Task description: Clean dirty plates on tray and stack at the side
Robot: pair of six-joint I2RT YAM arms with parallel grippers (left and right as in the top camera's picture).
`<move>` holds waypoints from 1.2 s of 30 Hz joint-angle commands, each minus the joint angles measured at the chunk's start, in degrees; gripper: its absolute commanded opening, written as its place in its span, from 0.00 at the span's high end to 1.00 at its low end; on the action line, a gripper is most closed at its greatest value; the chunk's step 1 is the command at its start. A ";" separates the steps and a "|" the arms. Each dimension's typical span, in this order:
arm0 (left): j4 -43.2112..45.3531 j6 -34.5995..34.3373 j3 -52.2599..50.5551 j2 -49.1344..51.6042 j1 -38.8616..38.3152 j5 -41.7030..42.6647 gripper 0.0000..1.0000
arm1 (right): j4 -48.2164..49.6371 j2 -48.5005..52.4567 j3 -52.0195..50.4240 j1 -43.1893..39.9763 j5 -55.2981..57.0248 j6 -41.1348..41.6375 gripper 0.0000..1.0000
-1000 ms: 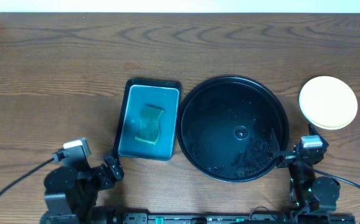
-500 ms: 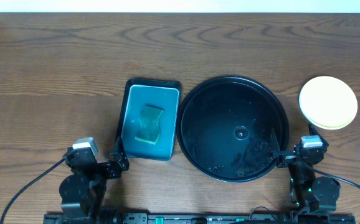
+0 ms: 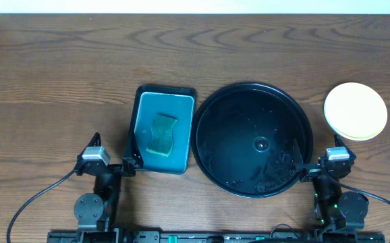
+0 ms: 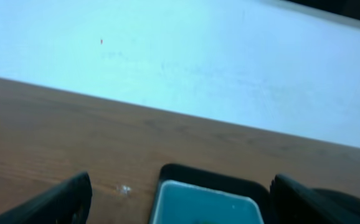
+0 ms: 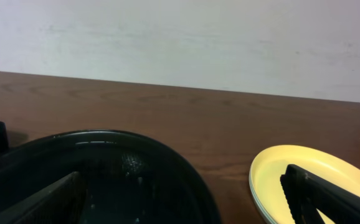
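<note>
The black tray (image 3: pixel 212 111) sits mid-table with water drops in it and no plates on it; it also shows in the right wrist view (image 5: pixel 136 149). The plates (image 3: pixel 355 110) are stacked on the bare wood right of it, pale yellow on top, with thin rims of others beneath (image 5: pixel 304 174). My right gripper (image 3: pixel 318 151) (image 5: pixel 183 196) is open and empty, raised at the tray's front right edge, between tray and stack. My left gripper (image 3: pixel 114 150) (image 4: pixel 186 202) is open and empty, at the front left corner of the teal tray.
A rectangular teal tray (image 3: pixel 161 108) (image 4: pixel 205 196) left of the black tray holds a yellow-green sponge (image 3: pixel 162 133). Bare wood tabletop (image 3: pixel 53 88) spreads to the left and along the back. A pale wall lies beyond the far table edge.
My left arm has turned and moved forward from the front left corner to the teal tray's front left corner. The right arm, trays and plates have not moved.
</note>
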 commanded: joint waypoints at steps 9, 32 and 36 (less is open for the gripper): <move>-10.36 5.99 -0.39 -0.46 -0.44 -1.03 0.08 | -0.24 -0.28 -0.07 0.48 0.35 -0.52 0.01; -10.38 5.99 -0.39 -0.44 -0.44 -1.03 0.08 | -0.24 -0.28 -0.07 0.48 0.33 -0.52 0.01; -10.38 5.99 -0.39 -0.33 -0.44 -1.03 0.08 | -0.24 -0.28 -0.07 0.48 0.35 -0.55 0.01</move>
